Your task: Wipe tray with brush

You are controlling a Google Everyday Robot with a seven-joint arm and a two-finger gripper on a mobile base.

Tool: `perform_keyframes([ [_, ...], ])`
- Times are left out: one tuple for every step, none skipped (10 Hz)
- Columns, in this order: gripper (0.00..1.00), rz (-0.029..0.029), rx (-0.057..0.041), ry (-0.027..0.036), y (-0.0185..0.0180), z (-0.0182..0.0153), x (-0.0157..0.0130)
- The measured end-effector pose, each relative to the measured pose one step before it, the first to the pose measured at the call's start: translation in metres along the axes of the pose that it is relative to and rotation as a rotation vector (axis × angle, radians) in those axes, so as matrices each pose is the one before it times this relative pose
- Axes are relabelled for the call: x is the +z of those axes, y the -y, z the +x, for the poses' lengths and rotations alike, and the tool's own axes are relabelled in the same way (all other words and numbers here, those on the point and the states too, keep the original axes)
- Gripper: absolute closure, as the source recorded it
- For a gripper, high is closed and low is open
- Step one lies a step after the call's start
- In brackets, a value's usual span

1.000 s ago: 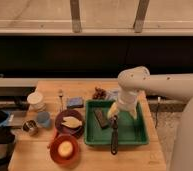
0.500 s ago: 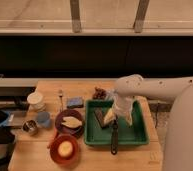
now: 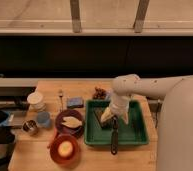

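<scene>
The tray [image 3: 135, 131] sits toward the bench's right edge, its front rim well back from the front edge. The tool [image 3: 110, 116] hangs low inside the tray's left half, right over the upper end of the brush [image 3: 113, 142]. The brush's black handle runs out across the front rim toward the bench's front edge. The tool is not clamped on the brush but merely poised above it.

The main risk is the handle on the rim. If the tool sweeps sideways while the handle bears there, the rim could act as a pivot and twist the brush out of line, or drag the tray along. The tray probably slides easily, with little bench left to its right.

A dark brown block [image 3: 101, 119] lies in the tray just left of the tool, so a leftward stroke would likely shove it against the wall. A dark bowl [image 3: 70, 123] and an orange bowl [image 3: 65, 149] stand just beside the tray's left wall, so a shifted tray could knock them.
</scene>
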Motion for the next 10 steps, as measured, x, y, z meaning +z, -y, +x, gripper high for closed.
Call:
perform_keyframes([
  [0.2,-0.00512,0.00841,-0.00092,0.00114,-0.00503,0.00138],
  [0.2,-0.00416,0.00895,0.00051,0.00121,-0.0051,0.00081],
  [0.2,-0.00205,0.00661,0.00002,0.00115,-0.00395,0.00093],
  [0.2,-0.00168,0.00848,-0.00038,0.00135,-0.00477,0.00136],
  [0.2,0.00062,0.00448,-0.00203,0.001,-0.00269,0.00175],
  [0.2,0.00111,0.00223,-0.0026,0.00057,-0.00112,0.0013],
  [0.21,0.00238,0.00191,-0.00349,0.00104,-0.00023,0.00085],
  [0.27,0.00291,0.00135,-0.00569,0.00096,0.00021,0.00211],
  [0.35,0.00342,0.00055,-0.00569,0.00089,0.00067,0.00157],
  [0.47,0.00722,-0.00204,-0.00615,0.00077,0.0017,0.00249],
])
